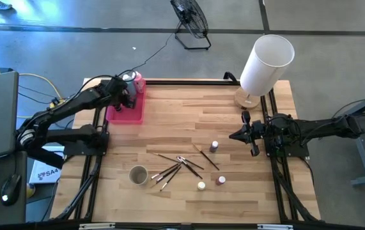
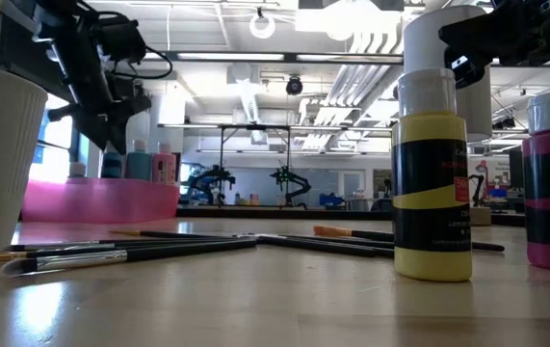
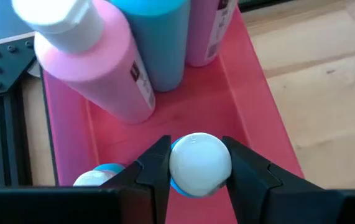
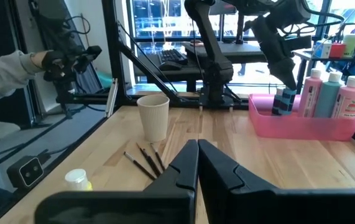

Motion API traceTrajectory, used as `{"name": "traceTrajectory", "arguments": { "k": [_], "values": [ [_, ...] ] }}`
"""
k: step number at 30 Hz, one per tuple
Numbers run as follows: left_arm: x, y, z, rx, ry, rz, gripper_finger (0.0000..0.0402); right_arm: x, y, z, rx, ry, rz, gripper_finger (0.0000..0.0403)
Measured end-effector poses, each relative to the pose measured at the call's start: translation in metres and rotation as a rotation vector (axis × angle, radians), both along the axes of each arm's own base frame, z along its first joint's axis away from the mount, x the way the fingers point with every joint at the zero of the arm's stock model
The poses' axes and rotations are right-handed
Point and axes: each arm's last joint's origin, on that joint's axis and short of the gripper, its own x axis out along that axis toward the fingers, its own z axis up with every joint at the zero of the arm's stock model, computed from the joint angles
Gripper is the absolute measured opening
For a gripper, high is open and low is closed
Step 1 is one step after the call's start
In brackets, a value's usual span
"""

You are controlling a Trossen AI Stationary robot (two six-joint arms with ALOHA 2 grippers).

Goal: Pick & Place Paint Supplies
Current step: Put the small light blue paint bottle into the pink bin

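Left gripper: my left gripper (image 3: pixel 199 168) hangs over the pink tray (image 3: pixel 239 81), its fingers part-way closed on a small paint pot (image 3: pixel 199 165) — white cap up, a rim of blue showing beneath.

Where the pot sits: held above the tray floor, near the tray's end away from the bottles; another little pot (image 3: pixel 96 177) lies just beside it in the tray.

Bottles: a pink bottle (image 3: pixel 102 68), a teal bottle (image 3: pixel 158 37) and a second pink one (image 3: pixel 205 28) stand together in the tray, beyond my fingers.

Key relation: the bare tray floor lies straight below the pot — I judge the coming move to be a short lowering and a release, clear of the bottles.

Right gripper: my right gripper (image 4: pixel 197 155) waits at the table's right side, fingers pressed together, holding nothing.

Left on the table: brushes (image 1: pixel 176 166) and three small pots (image 1: pixel 214 146) lie between the arms, nearer the right one.
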Motion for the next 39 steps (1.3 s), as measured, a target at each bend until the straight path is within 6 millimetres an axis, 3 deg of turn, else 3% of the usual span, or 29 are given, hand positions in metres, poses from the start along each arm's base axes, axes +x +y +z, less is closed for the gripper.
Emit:
{"name": "traceTrajectory", "arguments": {
  "k": [6, 15, 39],
  "values": [
    [-0.002, 0.0, -0.003, 0.018, 0.031, 0.031, 0.0119, 0.0, 0.0, -0.003, 0.001, 0.029, 0.0, 0.0003],
    [-0.005, -0.003, -0.035, 0.021, -0.001, 0.045, 0.0119, 0.0, 0.0, -0.003, 0.021, 0.033, -0.001, 0.0003],
    [-0.004, -0.001, -0.036, 0.048, -0.019, 0.078, 0.0119, 0.0, 0.0, -0.003, 0.022, 0.033, -0.001, 0.0003]
  ]
}}
